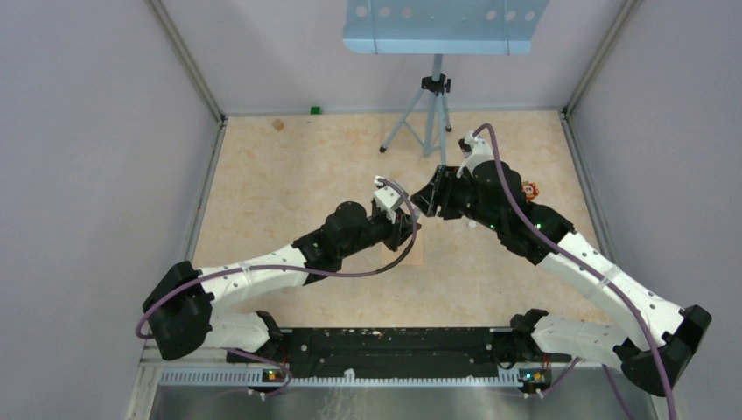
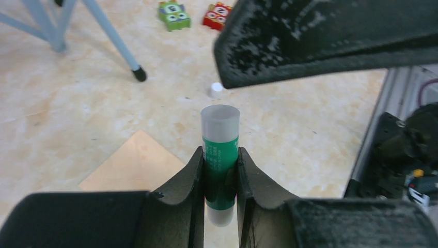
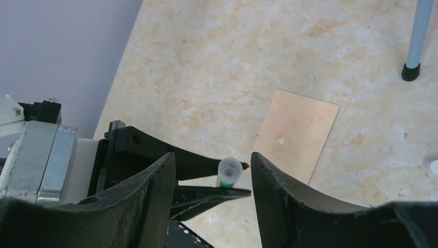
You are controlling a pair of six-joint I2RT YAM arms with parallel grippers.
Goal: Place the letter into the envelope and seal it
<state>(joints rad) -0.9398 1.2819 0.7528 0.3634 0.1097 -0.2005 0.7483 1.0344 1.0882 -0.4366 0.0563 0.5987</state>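
Note:
My left gripper [image 2: 219, 153] is shut on a glue stick [image 2: 220, 155] with a green label and a white top end, holding it above the table. In the right wrist view the glue stick [image 3: 229, 172] stands between the spread fingers of my right gripper [image 3: 213, 156], which is open and not touching it. The pinkish-tan envelope [image 3: 297, 133] lies flat on the table below, with a tiny pale spot at its centre; it also shows in the left wrist view [image 2: 135, 168]. From above, both grippers [image 1: 411, 229] [image 1: 429, 201] meet over it. The letter is out of view.
A small white cap [image 2: 216, 90] lies on the table beyond the glue stick. A green toy block [image 2: 174, 14] and a red one [image 2: 217, 15] lie further back. A blue-grey tripod [image 1: 429, 114] stands at the back. Walls enclose the table on three sides.

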